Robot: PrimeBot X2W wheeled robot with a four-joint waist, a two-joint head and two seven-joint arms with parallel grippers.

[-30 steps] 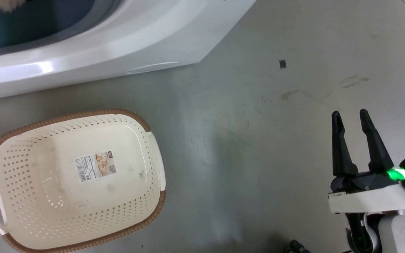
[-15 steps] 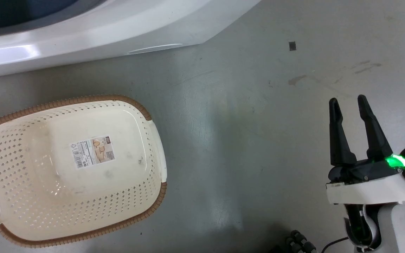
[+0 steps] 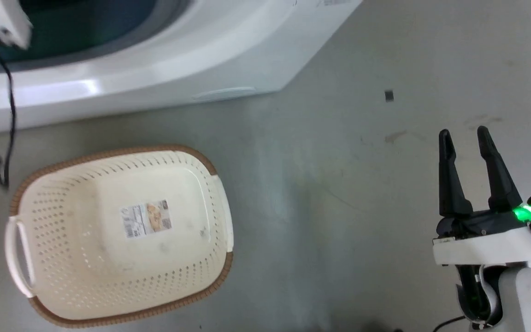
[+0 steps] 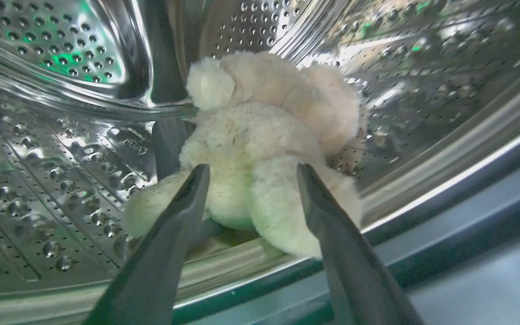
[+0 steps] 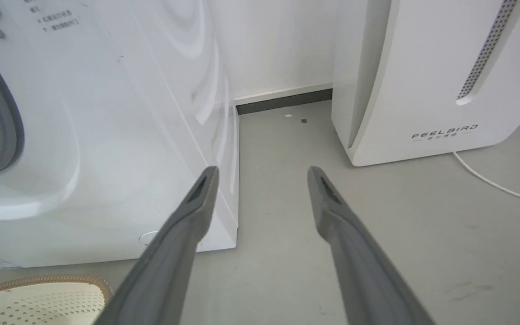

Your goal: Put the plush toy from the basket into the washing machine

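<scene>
2 grippers are showing, each with its jaws spread. Nearest the robot, the right gripper [image 3: 464, 132] is hovering over the grey floor [image 3: 339, 207] at the lower right of the head view, and its fingers are holding nothing. To its left, the basket [image 3: 109, 154] is sitting on the floor, its smooth bottom showing bare around 1 sticker [image 3: 147, 219]. Just beyond the basket, the washing machine [image 3: 178, 69] is standing with its porthole facing the robot. A pale part of the left arm [image 3: 2, 20], trailing a black cable [image 3: 12, 115], is showing in front of that porthole. In the left wrist view, the left gripper [image 4: 252, 168] is pointing into the steel drum [image 4: 61, 149]. The plush toy [image 4: 260, 131] is lying inside the drum near its front lip, with its lower part between the 2 fingertips. Whether they are touching the fur cannot be told. Farthest off, in the right wrist view, a white FEELBIRD appliance [image 5: 422, 67] is standing against the wall, with a strip of floor between it and the washing machine.
</scene>
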